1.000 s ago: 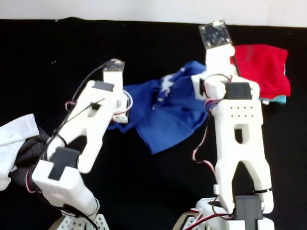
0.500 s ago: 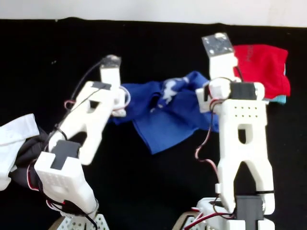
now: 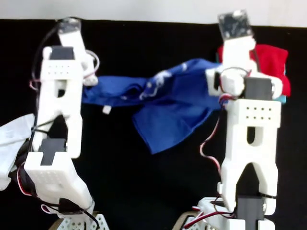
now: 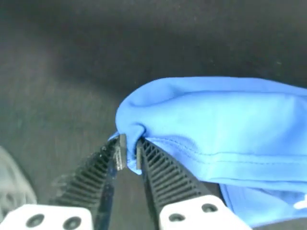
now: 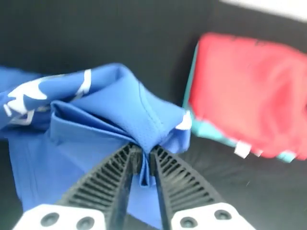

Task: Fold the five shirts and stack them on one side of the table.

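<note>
Blue shirt [image 3: 163, 103] hangs stretched between my two grippers, its long axis running across the table [image 3: 144, 191] from my left side to my right. My left gripper [image 4: 128, 152] is clenched on a bunched corner at one end. My right gripper [image 5: 142, 160] is clenched on a gathered fold at the other, with cloth pinched between the ribbed fingers. The upper edge between the two grips is drawn fairly taut. A loose flap droops below it toward my bases, and I cannot tell whether that flap rests on the table.

A folded red shirt [image 3: 268, 64] lies on a teal shirt [image 5: 213, 135] at the far right. That stack is just beside my right gripper and well apart from my left, so my right arm is the nearer one to it. A white garment [image 3: 14, 136] and a dark garment [image 3: 29, 149] are heaped by my left arm's base.

I judge that I am spreading the shirt for folding. Laying it flat would mean lowering both ends together along this same line, or the cloth may twist.
</note>
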